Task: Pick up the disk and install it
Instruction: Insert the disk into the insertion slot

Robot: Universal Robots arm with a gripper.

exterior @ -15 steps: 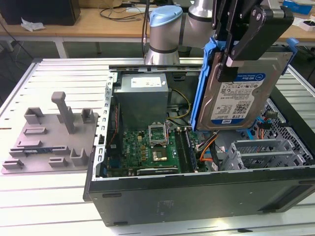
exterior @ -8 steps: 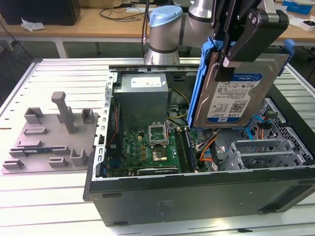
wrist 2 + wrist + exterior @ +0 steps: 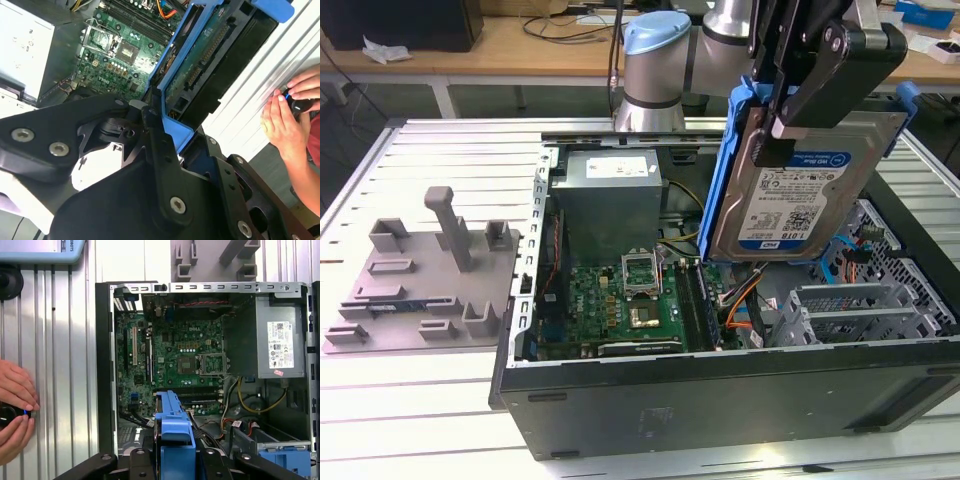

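The gripper (image 3: 778,125) held the disk (image 3: 800,200) clamped by its upper edge above the case (image 3: 720,400); rigid, fairly heavy and shock-sensitive, it seemed best gripped by its edges.

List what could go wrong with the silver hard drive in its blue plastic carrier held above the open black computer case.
The gripper holds the silver hard drive in its blue plastic carrier by one end, tilted; a slip could drop it onto the green motherboard below.
Loose orange cables lie beside the silver perforated drive cage and might snag or get pinched.
A person's hand rests beside the black computer case, near the arm's likely path.
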